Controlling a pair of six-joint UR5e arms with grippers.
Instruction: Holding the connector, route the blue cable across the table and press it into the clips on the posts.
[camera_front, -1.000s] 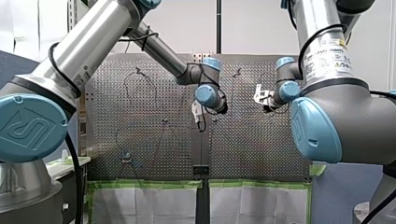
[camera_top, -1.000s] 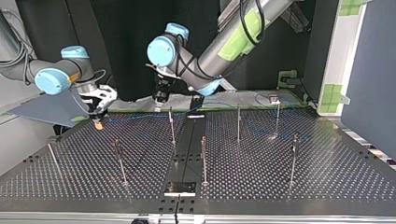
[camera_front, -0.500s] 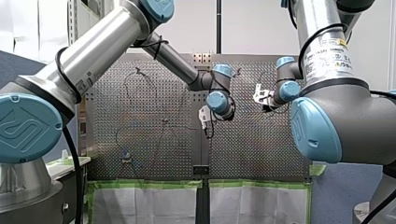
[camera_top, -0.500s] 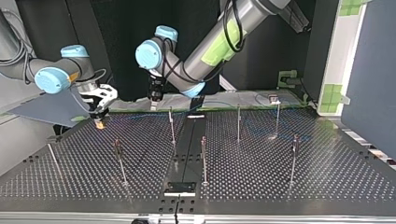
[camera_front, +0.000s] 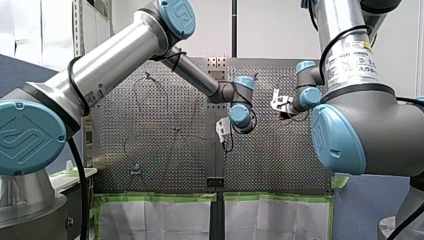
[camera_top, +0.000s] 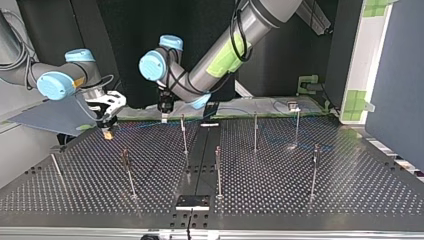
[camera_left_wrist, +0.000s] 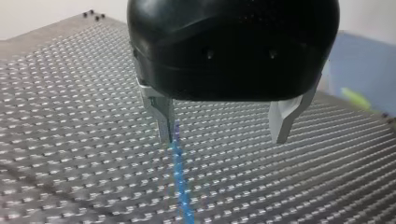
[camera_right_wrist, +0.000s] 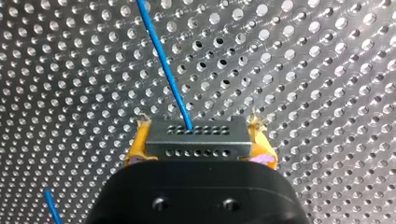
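A grey metal connector (camera_right_wrist: 196, 139) sits between the yellow pads (camera_right_wrist: 136, 144) of my right gripper (camera_right_wrist: 198, 135), which is shut on it. The blue cable (camera_right_wrist: 163, 65) leaves the connector's face and runs away over the perforated table. My right gripper (camera_top: 106, 122) hangs low at the top view's back left. My left gripper (camera_left_wrist: 222, 138) is open just above the table, its metal fingers (camera_left_wrist: 161, 116) wide apart. The blue cable (camera_left_wrist: 180, 182) runs on the table beside one fingertip, between the two. In the top view my left gripper (camera_top: 163, 112) points down behind a post (camera_top: 184, 135).
Several thin upright posts stand on the perforated table (camera_top: 280, 190), among them one (camera_top: 255, 132) right of centre and one (camera_top: 127, 170) nearer the front left. A black strip (camera_top: 200, 165) runs down the middle. Green tape (camera_top: 310, 82) marks the far edge.
My left arm has swung toward my right gripper, to the top view's left and the front view's right, with its gripper still open. My right arm has not moved.
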